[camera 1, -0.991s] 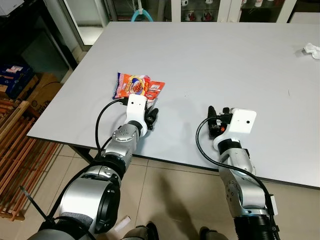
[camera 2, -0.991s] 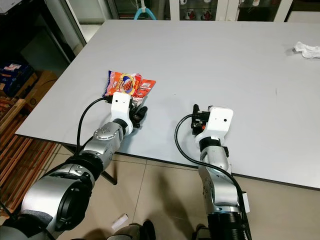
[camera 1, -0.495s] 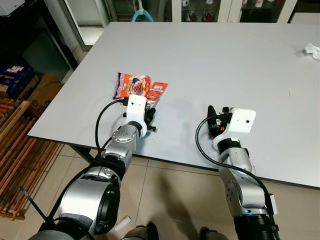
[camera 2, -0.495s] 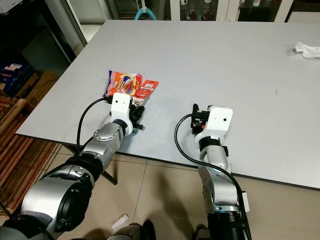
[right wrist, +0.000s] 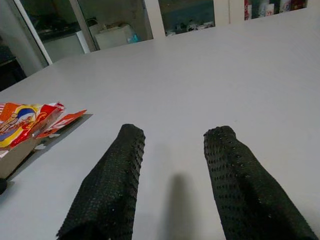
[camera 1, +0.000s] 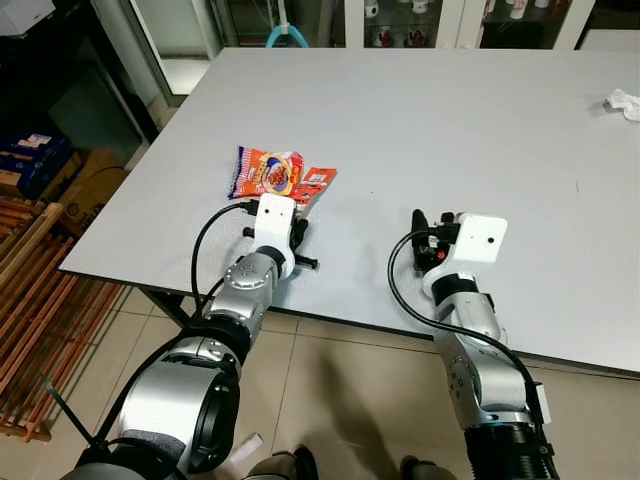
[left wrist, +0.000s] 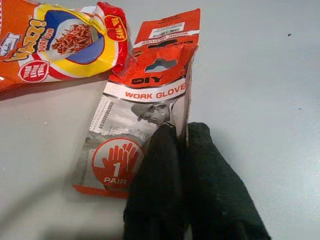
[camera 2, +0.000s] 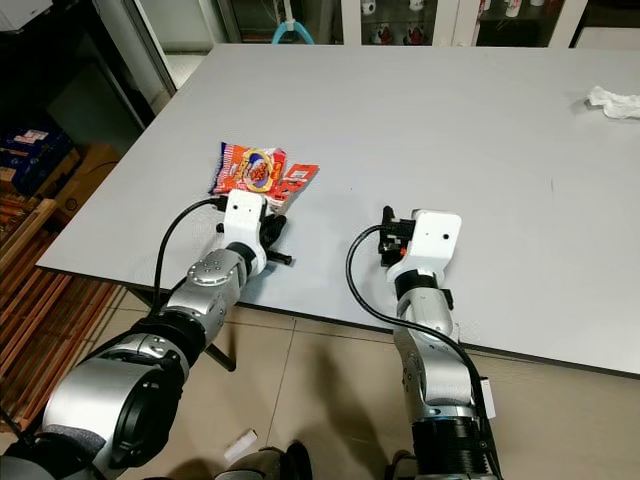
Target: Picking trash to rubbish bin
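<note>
Low in the frame, both arms reach over the near edge of the grey counter (camera 1: 450, 120). The left gripper (left wrist: 182, 137), lower left of centre, has its jaws pressed together, tips resting on the near edge of a glove packet (left wrist: 142, 125); whether they pinch the card cannot be told. The right gripper (right wrist: 172, 140), lower right of centre, hovers above bare counter with jaws spread. Just beyond the glove packet, touching it, lies an orange snack bag (camera 1: 265, 172), left of centre. Far off at the upper right edge sits a crumpled white tissue (camera 1: 622, 101).
</note>
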Available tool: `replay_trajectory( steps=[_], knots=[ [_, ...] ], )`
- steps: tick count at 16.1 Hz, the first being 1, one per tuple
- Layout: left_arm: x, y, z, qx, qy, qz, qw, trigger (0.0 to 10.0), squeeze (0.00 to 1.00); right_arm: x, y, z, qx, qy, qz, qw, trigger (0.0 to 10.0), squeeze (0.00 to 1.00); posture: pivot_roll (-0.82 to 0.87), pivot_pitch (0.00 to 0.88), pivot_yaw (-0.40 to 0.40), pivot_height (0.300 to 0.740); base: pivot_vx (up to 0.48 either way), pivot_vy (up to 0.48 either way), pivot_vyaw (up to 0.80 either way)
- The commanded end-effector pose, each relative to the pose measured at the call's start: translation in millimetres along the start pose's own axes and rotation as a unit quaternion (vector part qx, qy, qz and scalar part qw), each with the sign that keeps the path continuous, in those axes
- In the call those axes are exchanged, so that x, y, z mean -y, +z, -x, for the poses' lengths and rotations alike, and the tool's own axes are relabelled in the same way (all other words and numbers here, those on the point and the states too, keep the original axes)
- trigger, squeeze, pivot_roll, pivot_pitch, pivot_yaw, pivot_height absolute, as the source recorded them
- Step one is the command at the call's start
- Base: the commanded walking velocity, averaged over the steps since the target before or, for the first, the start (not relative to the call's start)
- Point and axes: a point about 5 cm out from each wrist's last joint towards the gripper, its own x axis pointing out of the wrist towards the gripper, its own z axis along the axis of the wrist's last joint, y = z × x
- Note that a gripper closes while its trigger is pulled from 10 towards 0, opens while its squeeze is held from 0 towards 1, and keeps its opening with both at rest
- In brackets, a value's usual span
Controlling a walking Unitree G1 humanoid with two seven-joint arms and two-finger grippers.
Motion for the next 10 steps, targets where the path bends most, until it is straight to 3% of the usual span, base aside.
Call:
replay_trajectory(
  steps=[1, 10],
  knots=[
    [0.2, -20, 5.3, -0.04, -0.006, -0.003, 0.999, 0.0, 0.0, -5.4, -1, -2.1, -0.002, 0.006, -0.003, 1.0, 10.0, 0.0, -0.09, 0.091, 0.148, 0.74, 0.0, 0.0, 0.0],
    [-5.5, -7, 2.9, -0.014, 0.011, -0.019, 1.0, 0.0, 0.0, -8.2, 2, -8.9, 0.003, 0.012, -0.003, 1.0, 10.0, 0.0, -0.09, 0.072, 0.141, 0.74, 0.0, 0.0, 0.0]
  ],
)
